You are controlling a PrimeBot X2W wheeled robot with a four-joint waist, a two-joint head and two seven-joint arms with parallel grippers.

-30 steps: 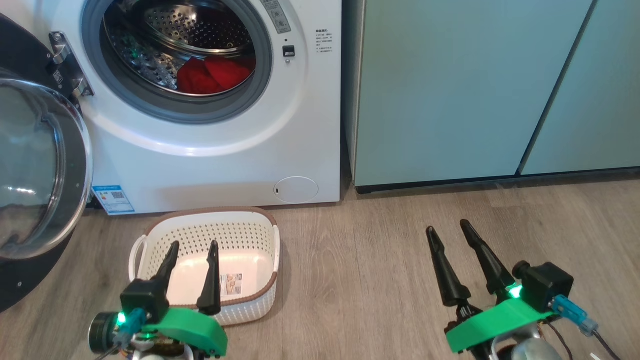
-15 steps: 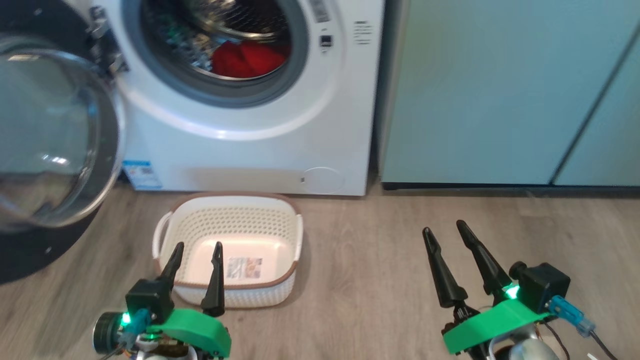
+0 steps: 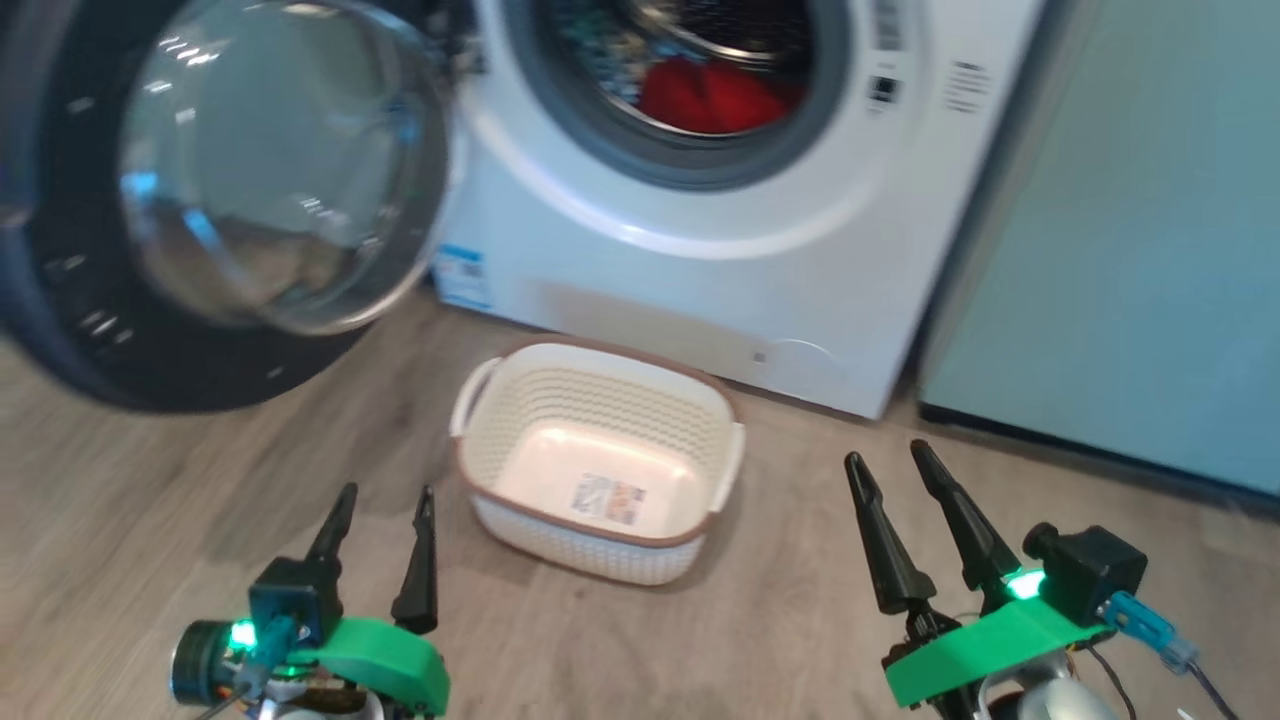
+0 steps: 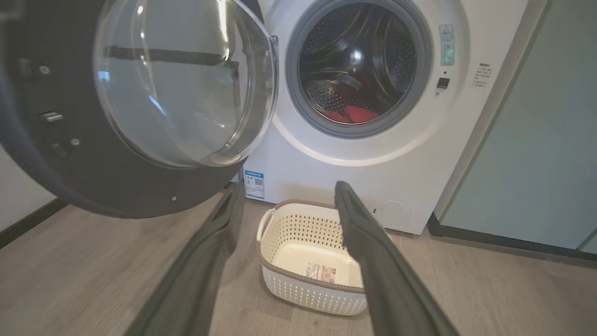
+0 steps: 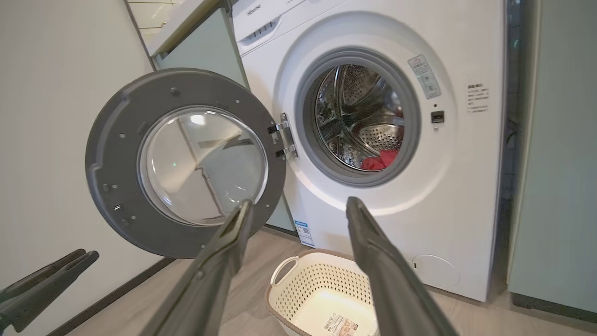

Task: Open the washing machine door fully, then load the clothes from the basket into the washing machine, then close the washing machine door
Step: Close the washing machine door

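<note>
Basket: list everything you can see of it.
The basket is a cream-white perforated plastic tub with rounded corners, a brown rim and a white handle at each end. It stands upright on the wood-look floor, close in front of the washing machine. It is empty but for a paper sticker on its bottom. Only the floor appears to touch it.

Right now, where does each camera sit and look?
Head view: on the head, looking down at the basket; left pincer, right pincer low.
Left wrist view: left wrist, facing the washing machine door past own fingers.
Right wrist view: right wrist, facing the washing machine; own fingers, left pincer too.
All three share the red clothes in the drum.
</note>
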